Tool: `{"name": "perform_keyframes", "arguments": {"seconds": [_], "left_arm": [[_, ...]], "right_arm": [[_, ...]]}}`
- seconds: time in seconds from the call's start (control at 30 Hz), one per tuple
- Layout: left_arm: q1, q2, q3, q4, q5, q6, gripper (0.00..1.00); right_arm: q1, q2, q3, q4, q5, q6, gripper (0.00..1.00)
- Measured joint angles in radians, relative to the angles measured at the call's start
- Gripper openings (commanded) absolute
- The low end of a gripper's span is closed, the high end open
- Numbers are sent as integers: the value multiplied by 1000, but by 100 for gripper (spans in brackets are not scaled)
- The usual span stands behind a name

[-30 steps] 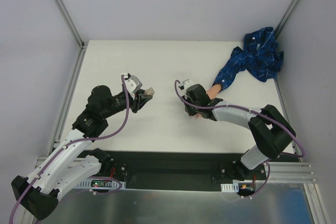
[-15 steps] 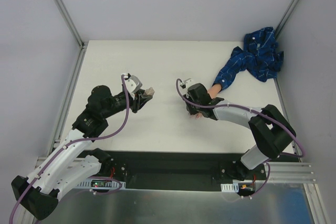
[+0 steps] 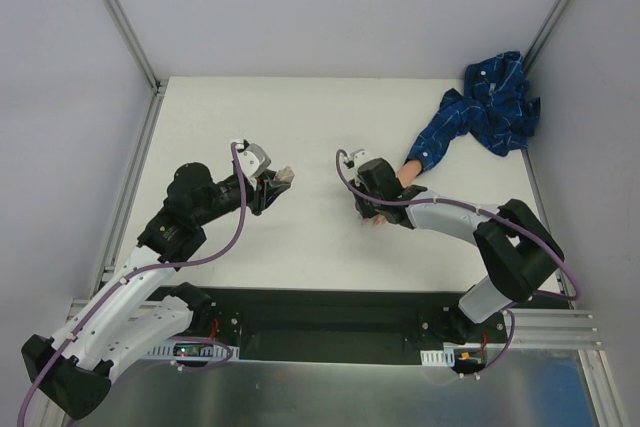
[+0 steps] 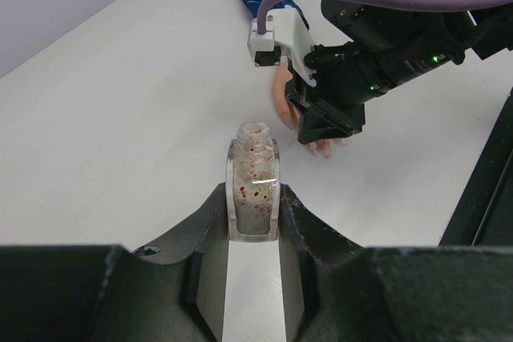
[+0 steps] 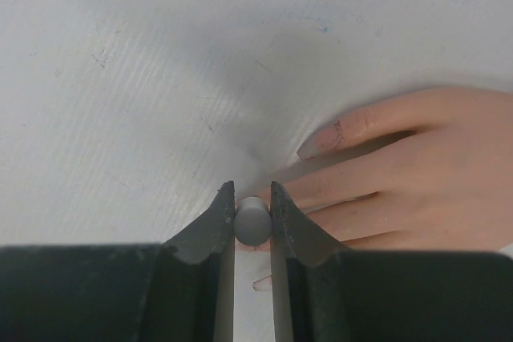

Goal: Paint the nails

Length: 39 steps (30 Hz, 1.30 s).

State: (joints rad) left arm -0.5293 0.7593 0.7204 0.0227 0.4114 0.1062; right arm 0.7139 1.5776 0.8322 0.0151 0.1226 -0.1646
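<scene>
Hardly anything had moved. Wrist views alone showed the right end effector [image 5: 252,191] pinching a grey cap [image 5: 253,223] beside the nails [image 5: 314,146], and the left end effector [image 4: 253,195] clamping a bottle [image 4: 253,174].

Here are the nails [image 5: 319,143]: small, glossy and pale pink, at the fingertips of the mannequin hand [image 5: 433,166], which lies flat on the white table [image 5: 120,62] with its fingers stretched out. In the right wrist view the uppermost finger's nail shows best, a long oval with a small reddish mark near its base. The rest are mostly hidden.
</scene>
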Motion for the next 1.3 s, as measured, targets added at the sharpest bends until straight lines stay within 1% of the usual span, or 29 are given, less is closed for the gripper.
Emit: {"name": "perform_keyframes", "arguments": {"seconds": [0.5, 1.3], "left_arm": [[0, 0, 0, 0, 0, 0, 0], [0, 0, 0, 0, 1, 0, 0]], "right_arm": [[10, 0, 0, 0, -14, 6, 0], [-3, -2, 12, 2, 19, -5, 0]]}}
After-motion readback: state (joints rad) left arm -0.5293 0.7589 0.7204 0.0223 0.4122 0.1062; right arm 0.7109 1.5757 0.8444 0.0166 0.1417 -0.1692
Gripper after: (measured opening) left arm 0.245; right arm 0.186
